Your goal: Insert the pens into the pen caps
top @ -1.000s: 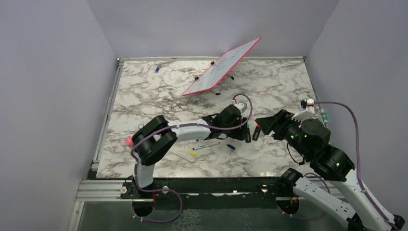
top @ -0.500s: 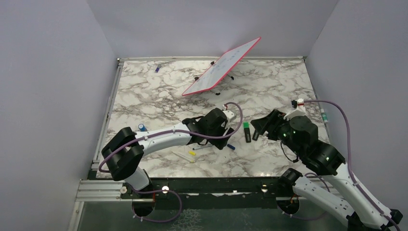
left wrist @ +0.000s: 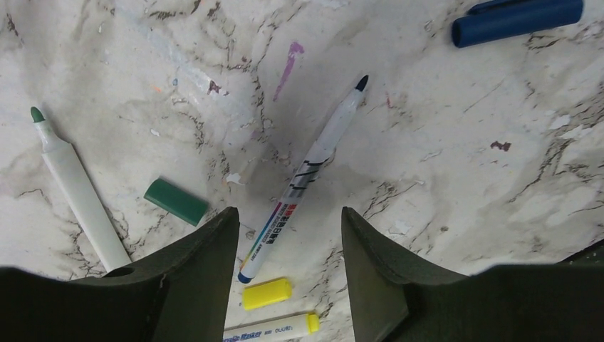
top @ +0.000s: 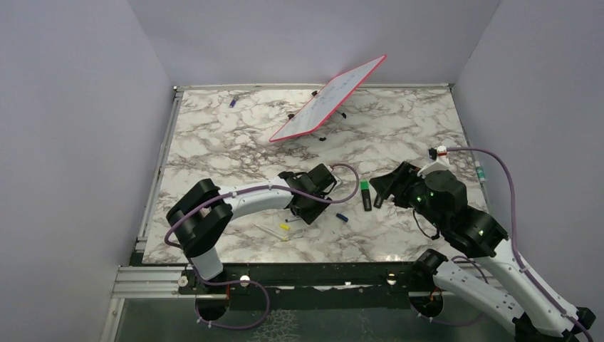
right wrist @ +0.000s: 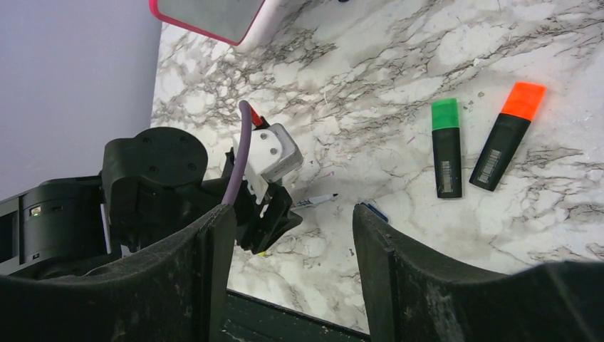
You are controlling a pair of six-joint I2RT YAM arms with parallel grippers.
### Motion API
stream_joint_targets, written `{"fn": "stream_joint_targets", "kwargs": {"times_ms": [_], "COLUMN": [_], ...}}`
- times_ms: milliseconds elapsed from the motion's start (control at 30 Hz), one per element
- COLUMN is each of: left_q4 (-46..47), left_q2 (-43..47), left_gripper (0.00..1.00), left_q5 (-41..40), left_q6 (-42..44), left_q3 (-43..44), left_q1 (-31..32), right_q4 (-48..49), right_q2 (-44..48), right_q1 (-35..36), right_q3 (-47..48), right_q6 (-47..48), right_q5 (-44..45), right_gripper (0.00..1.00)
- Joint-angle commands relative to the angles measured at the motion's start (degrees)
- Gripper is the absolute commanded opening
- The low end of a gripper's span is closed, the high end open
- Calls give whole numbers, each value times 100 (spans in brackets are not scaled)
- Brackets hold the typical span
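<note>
- Top view: the left tool [top: 300,211] sits low over the marble bench [top: 214,142], pointing down at a scatter of pens and caps near the front middle. Its jaw gap cannot be read from here.
- Top view: the right tool [top: 379,187] hangs just right of the green highlighter [top: 366,196]. The orange highlighter [top: 378,202] is partly hidden under it. A dark blue cap [top: 342,216] lies near the left tool. A tilted whiteboard [top: 327,100] stands at the rear, well apart.
- Left wrist view: jaws apart, nothing held. The blue-tipped pen [left wrist: 306,178] lies uncapped and diagonal on the bench, rear end between the fingers [left wrist: 192,271].
- Left wrist view: the green-tipped pen [left wrist: 75,192] lies uncapped at left. The green cap [left wrist: 176,201] is just beside it, not touching. The yellow cap [left wrist: 267,293] lies just below the blue-tipped pen's rear end. A yellow-ended pen [left wrist: 274,328] lies at the bottom edge. The dark blue cap is at top right, well apart.
- Right wrist view: jaws apart, empty. Both highlighters lie ahead to the right, side by side and not touching, coloured ends pointing away. The left tool shows ahead at left, with the blue-tipped pen's tip poking out beside it.
</note>
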State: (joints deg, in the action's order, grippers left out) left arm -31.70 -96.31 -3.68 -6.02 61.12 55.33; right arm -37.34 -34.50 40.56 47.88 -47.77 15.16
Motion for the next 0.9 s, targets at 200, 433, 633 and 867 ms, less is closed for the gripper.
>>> {"fn": "stream_joint_targets", "kwargs": {"times_ms": [200,433,633,867], "left_q4": [-222,-283,-426,-398], "left_q2": [-248,-333,-639,-631], "left_gripper": [52,38,21,0], "left_q5": [2,219,275,480], "left_q6": [155,140,131,47], "left_q3": [158,122,132,204], "left_q1": [-255,-260,-260,-257], "right_q4": [157,131,124,48], "right_q2": [11,31,21,103], "right_q1": [14,18,14,17], "right_q3": [-82,-88,-85,-119], "right_q6": [-92,-101,-118,-175], "right_q5": [-46,-9,-22,5], "right_gripper": [65,65,65,65]}}
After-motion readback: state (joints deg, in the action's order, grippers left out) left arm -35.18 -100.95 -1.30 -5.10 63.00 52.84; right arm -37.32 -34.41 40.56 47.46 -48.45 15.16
